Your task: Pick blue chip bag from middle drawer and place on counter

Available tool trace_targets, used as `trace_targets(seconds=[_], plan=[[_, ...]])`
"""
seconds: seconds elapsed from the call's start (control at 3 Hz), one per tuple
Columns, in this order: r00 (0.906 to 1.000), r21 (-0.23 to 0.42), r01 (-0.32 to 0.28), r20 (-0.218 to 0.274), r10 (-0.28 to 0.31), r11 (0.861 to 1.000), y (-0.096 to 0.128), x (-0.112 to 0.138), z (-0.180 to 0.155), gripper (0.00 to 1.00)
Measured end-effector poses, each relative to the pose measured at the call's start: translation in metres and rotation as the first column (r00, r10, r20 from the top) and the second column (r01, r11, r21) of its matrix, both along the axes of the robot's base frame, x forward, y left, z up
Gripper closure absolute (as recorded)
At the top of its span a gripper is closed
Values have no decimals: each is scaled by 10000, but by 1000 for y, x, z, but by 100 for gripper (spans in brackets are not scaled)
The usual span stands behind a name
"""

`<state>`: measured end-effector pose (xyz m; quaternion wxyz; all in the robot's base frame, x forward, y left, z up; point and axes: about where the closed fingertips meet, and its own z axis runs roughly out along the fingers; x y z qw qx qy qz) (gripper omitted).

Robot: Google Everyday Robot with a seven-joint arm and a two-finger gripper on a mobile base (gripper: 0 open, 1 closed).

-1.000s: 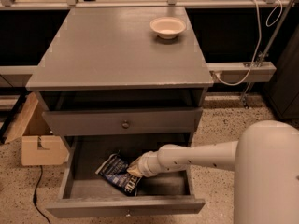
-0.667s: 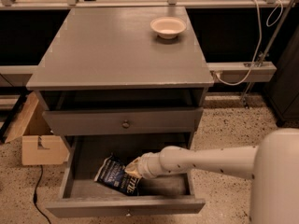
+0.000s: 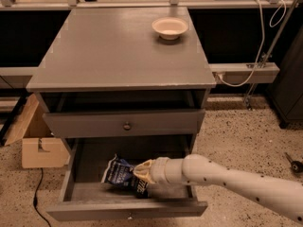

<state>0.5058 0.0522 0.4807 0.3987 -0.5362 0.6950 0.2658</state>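
The blue chip bag lies crinkled inside the open middle drawer, left of centre. My gripper reaches into the drawer from the right on a long white arm, and its cream tip rests against the bag's right side. The tip hides the bag's right edge. The counter is the flat grey top of the cabinet above.
A white bowl sits on the counter at the back right. The upper drawer front with a dark knob is slightly pulled out. A cardboard box stands on the speckled floor at left. A white cable hangs at right.
The arm has risen slightly, the gripper now closed on the bag. The bag looks a little more bunched and raised on its right side.
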Motion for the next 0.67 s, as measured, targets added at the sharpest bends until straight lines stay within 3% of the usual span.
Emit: trace_targets(seconds=[0.33,0.67], plan=[[9994,421,103,338,-118,9991,-19,-5,20,100],[9993,444,103,342,-119,9990,-19,-5,20,100]])
